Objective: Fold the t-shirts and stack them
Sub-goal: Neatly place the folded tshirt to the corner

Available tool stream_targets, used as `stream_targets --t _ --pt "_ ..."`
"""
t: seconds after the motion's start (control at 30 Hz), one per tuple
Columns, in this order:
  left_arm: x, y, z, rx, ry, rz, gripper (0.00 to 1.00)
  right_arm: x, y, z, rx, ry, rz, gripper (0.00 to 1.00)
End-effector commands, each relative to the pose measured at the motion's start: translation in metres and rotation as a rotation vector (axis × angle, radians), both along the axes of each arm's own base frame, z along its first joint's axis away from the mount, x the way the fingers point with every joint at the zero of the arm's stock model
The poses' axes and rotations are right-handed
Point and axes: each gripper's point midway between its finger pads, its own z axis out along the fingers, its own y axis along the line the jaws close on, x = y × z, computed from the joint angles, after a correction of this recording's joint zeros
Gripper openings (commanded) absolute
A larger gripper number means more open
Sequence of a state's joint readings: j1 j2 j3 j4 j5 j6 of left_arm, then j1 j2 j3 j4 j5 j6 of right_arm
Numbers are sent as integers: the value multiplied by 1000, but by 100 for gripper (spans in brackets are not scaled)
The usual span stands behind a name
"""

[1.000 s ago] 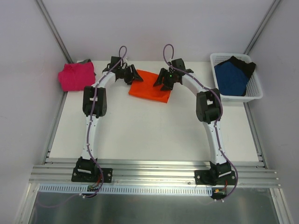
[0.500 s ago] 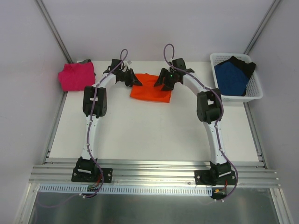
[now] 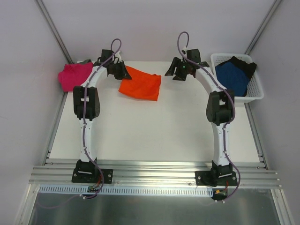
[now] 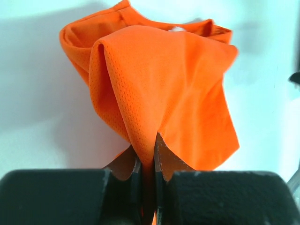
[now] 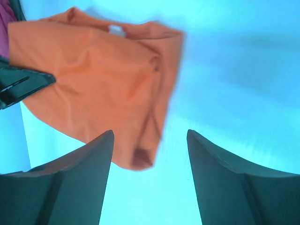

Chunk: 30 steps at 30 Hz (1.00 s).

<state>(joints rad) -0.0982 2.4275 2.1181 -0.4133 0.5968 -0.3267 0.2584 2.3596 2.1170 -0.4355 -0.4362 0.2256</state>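
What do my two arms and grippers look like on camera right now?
The left arm and right arm have slim white links, bulky black joint housings and black base plates. A purple cable loops along each. The left gripper and right gripper have matte black, wedge-shaped fingers. A small green light glows on the right wrist.

Orange t-shirt (image 3: 139, 86) loosely folded, pink t-shirt (image 3: 75, 76) far-left, blue t-shirt (image 3: 233, 77) in basket (image 3: 257, 89)

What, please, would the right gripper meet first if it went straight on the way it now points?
Likely the edge of the orange t-shirt, or the table beside it; depth is unclear.
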Motion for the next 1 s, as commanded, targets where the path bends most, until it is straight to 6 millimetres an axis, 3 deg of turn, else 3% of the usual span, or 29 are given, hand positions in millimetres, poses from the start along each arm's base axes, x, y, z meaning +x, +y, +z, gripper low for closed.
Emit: stream_targets --t 0.0,0.13,0.2,0.43,0.6,0.8,0.97 --pt "-1 34 59 82 -128 24 0 -1 -23 55 -9 -99 -18 68" --pt "-2 68 75 138 -157 70 0 -10 -29 53 -5 -78 -22 68" --pt "-5 73 85 153 -177 75 0 -10 -27 56 0 -84 -17 68" --pt "1 136 118 244 -255 178 0 -11 -23 71 8 -112 -14 68" --pt "-1 188 136 275 -276 272 0 -17 -24 67 -2 -101 -13 68" --pt "1 235 171 315 -354 359 0 -23 -19 71 -11 -110 1 68" --pt "2 276 186 378 -394 427 0 -30 -12 71 -18 -112 19 68"
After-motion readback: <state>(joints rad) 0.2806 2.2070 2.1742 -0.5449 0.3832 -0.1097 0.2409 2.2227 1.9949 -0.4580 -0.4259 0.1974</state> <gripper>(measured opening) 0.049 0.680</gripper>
